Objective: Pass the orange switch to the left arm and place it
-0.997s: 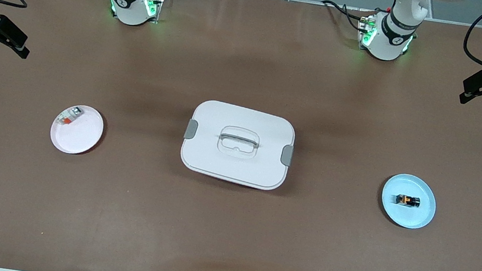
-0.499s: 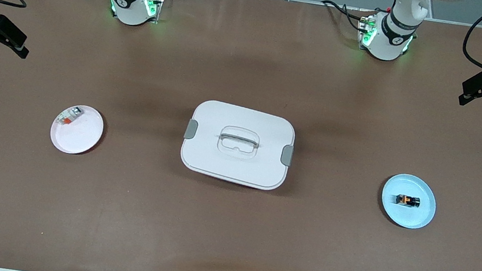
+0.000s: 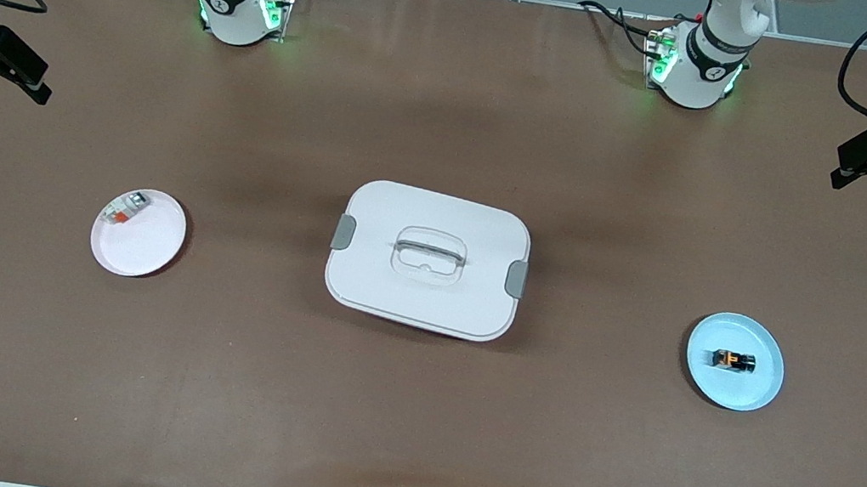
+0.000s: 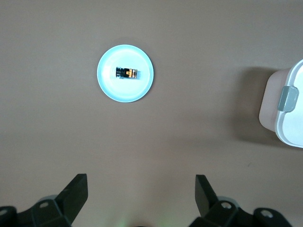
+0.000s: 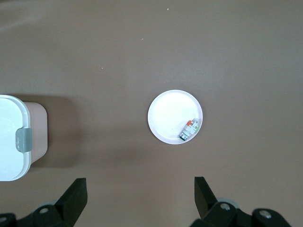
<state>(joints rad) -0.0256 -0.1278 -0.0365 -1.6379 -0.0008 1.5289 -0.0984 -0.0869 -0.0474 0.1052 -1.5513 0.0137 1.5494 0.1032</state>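
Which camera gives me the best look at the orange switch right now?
The left wrist view: the orange switch shows largest there, on the blue plate. The front view shows it smaller. The right wrist view does not show it.

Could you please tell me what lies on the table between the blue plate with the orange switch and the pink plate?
The box stands between the blue plate, which holds the orange switch, and the pink plate; the front view shows it.

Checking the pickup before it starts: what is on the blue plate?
Only the orange switch lies on the blue plate, near its middle. The plate under the switch is uncovered.
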